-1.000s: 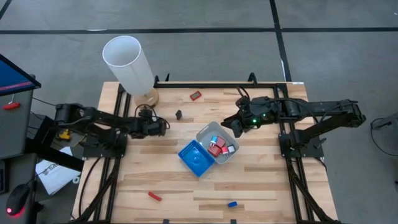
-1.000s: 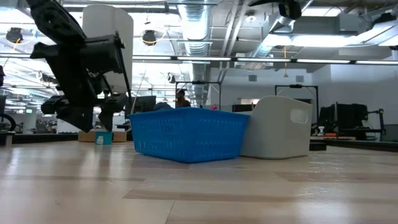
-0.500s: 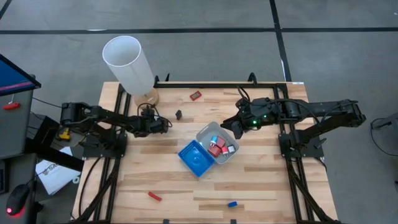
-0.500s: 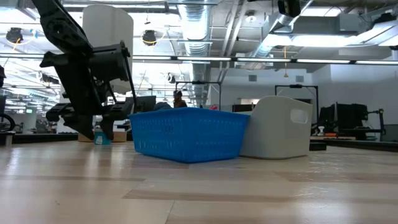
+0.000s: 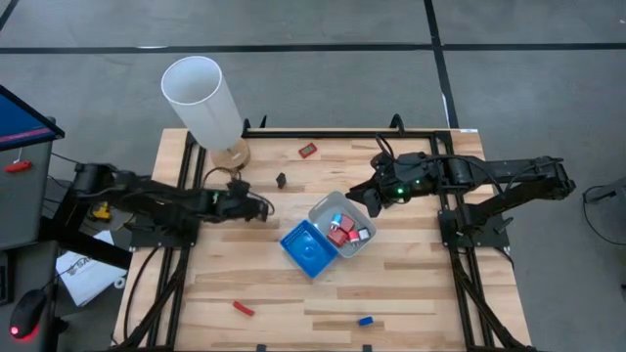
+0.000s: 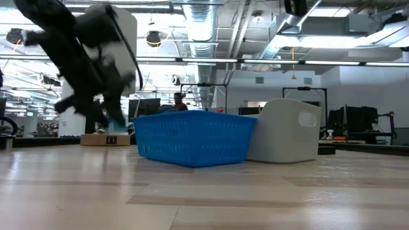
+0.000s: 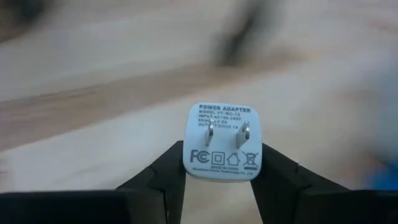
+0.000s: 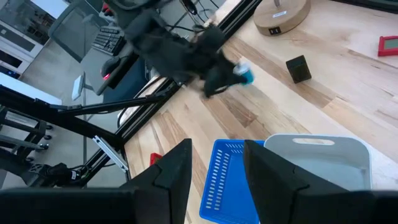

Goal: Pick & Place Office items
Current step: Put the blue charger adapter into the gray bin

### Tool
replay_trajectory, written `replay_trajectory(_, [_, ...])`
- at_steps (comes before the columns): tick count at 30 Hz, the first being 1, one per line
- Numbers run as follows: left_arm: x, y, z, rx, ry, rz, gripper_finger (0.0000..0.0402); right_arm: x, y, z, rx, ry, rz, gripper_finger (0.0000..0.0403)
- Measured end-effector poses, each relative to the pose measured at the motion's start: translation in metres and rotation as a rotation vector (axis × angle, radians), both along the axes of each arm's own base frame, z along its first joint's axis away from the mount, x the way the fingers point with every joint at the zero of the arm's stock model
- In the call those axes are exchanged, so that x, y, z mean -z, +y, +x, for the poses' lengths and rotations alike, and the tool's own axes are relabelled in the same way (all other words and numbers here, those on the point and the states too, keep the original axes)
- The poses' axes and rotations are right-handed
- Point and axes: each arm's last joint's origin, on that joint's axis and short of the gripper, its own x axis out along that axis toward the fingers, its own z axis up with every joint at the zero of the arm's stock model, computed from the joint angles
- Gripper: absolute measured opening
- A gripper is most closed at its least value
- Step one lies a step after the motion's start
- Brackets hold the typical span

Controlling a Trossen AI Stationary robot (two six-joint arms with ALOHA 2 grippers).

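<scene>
My left gripper point(image 5: 262, 205) hangs over the table's left middle, shut on a small blue-and-white power adapter point(image 7: 222, 142), which is one of the office items. Other office items lie loose on the table: a red one point(image 5: 308, 150), a black one point(image 5: 282, 180), another red one point(image 5: 243, 309) and a blue one point(image 5: 366, 321). Several more lie in the clear-grey tray point(image 5: 358, 250), which touches the blue tray point(image 5: 308, 246). My right gripper point(image 8: 217, 149) waits open above the grey tray's far edge, holding nothing. My left gripper pinches the adapter by two opposite sides point(image 7: 188, 155) between its two fingers. Its pronged, printed face point(image 7: 224, 134) is turned back toward the wrist. The fingers slant down toward the table's right. The adapter point(image 6: 118, 121) is lifted clear of the table.
A tall white cylinder point(image 5: 201, 98) on a wooden base point(image 5: 232, 154) stands at the far left, close behind my left arm. Bare wood lies to the right of the trays.
My left gripper has shut on the blue-and-white adapter and lifted it off the table. It has tipped toward level and drifted a little toward the table's near edge. My right arm has kept still.
</scene>
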Motion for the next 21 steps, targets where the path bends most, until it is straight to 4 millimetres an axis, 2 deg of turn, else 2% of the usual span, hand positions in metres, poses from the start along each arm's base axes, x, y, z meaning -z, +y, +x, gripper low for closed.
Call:
replay_trajectory(6, [-0.047,-0.037,-0.005,0.494,-0.259,0.006,0.0136,0.000,0.000,0.000,0.000,-0.005,-0.002,0.0136])
replay_trajectory(9, [-0.061,-0.046,-0.007,0.657,-0.367,-0.004,0.0136,0.000,0.000,0.000,-0.001,-0.002,-0.007,0.0136])
replay_trajectory(13, [-0.062,-0.048,-0.002,0.748,-0.396,-0.023,0.0136,0.000,0.000,0.000,-0.006,0.000,-0.022,0.0136])
replay_trajectory(21, [-0.048,-0.044,0.025,0.828,-0.437,-0.079,0.0136,0.001,-0.001,0.000,0.002,0.011,-0.027,0.0136])
